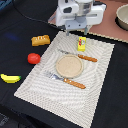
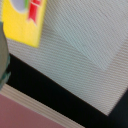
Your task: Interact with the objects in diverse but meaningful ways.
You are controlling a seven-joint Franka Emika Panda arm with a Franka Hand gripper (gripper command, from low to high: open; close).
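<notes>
My gripper (image 1: 74, 33) hangs open over the far edge of the woven placemat (image 1: 95, 80), nothing between its fingers. Just in front of it, a small yellow box (image 1: 81, 44) with a coloured label lies on the mat. In the wrist view the yellow box (image 2: 22, 20) shows close up at a corner. An orange ridged bread block (image 1: 40, 40), a red tomato (image 1: 33, 58) and a yellow banana (image 1: 10, 78) lie on the black cloth toward the exterior view's left, all apart from the gripper.
A tan round plate (image 1: 67, 65) sits mid-mat, between an orange-handled knife (image 1: 82, 56) and fork (image 1: 67, 80). A beige bowl (image 1: 122, 17) stands on a brownish surface at the exterior view's far right. The wrist view shows the placemat (image 2: 80, 55) edge, black cloth (image 2: 50, 85) and a pinkish surface (image 2: 25, 112).
</notes>
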